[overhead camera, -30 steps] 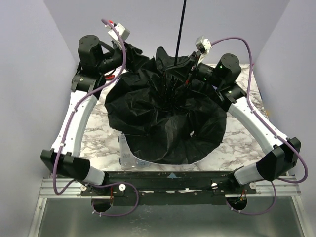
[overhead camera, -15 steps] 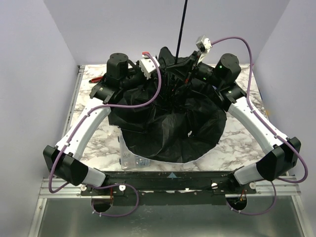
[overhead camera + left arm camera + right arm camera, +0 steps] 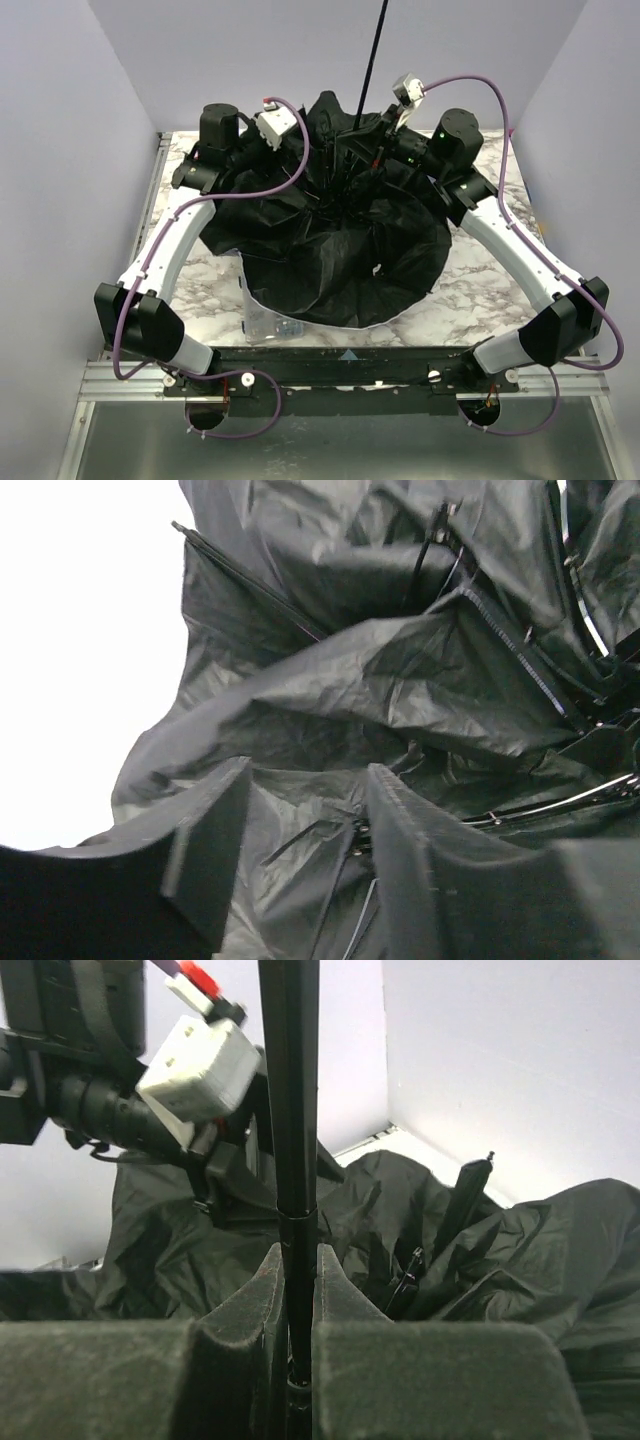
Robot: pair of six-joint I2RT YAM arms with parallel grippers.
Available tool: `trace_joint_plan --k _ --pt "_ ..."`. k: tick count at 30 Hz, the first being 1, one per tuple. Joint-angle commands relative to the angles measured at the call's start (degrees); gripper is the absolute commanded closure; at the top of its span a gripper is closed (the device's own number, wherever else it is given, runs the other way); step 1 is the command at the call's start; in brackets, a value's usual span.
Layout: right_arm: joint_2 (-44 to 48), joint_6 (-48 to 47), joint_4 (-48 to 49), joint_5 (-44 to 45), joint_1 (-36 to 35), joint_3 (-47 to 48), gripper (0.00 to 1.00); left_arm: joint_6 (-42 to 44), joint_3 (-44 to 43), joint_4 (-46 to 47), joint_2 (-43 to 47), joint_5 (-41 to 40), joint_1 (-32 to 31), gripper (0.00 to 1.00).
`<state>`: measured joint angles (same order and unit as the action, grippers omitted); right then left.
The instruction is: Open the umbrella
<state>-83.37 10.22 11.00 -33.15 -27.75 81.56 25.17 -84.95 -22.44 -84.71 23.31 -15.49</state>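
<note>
The umbrella lies upside down on the marble table, its black lining (image 3: 340, 250) facing up and crumpled, with a pale rim at the near edge (image 3: 385, 322). Its thin black shaft (image 3: 370, 70) rises out of the top of the view; the handle is out of view. My right gripper (image 3: 372, 150) is shut on the shaft (image 3: 290, 1110) low down, near the hub. My left gripper (image 3: 305, 150) is open among the canopy folds just left of the shaft. Lining fabric (image 3: 400, 690) and a thin rib (image 3: 335, 870) lie between its fingers (image 3: 210, 845).
A clear plastic box (image 3: 262, 318) sticks out from under the canopy's near left edge. Lavender walls close in the table on the left, back and right. The left wrist camera (image 3: 200, 1070) sits close to the shaft in the right wrist view.
My left arm has moved down and slightly towards the near side. The canopy has shifted slightly left. The right gripper keeps its hold; the shaft leans slightly more right.
</note>
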Motion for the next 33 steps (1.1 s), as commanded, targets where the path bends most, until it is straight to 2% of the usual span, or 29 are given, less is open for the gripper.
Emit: trace_joint_plan --k 1,6,10,14,17,20,23,28,33 --pt "-0.62 0.28 2.03 3.8 0.24 4.38 1.0 -2.26 -4.69 0.99 2.47 5.89 0.78 0.43" --pt "-2.27 2.64 2.32 6.31 0.24 4.67 1.0 -2.8 -2.71 11.37 8.13 13.49 -1.65 0.41" --pt "-2.99 3.63 2.78 10.25 0.17 4.62 1.0 5.7 -2.45 9.31 11.0 20.23 -6.29 0.49" --pt "-3.68 4.02 2.97 16.23 -0.51 5.32 1.0 16.7 -0.95 4.6 13.06 20.85 -13.36 0.6" --pt "-4.06 4.17 2.33 20.17 -1.44 6.14 1.0 24.85 1.09 2.1 12.99 16.96 -19.2 0.68" --pt "-3.87 5.21 1.85 21.9 -2.49 6.27 1.0 30.11 2.9 3.14 11.38 10.43 -24.02 0.71" --pt "-3.34 5.27 0.63 24.16 -3.78 6.21 1.0 31.27 2.09 5.24 8.31 3.09 -27.18 0.76" --pt "-2.08 4.68 0.36 27.58 -6.12 5.02 1.0 32.41 0.59 9.19 3.91 -4.66 -29.81 0.82" --pt "-1.45 4.72 0.1 28.27 -6.78 4.64 1.0 34.81 0.68 10.62 0.4 -9.6 -30.21 0.83"
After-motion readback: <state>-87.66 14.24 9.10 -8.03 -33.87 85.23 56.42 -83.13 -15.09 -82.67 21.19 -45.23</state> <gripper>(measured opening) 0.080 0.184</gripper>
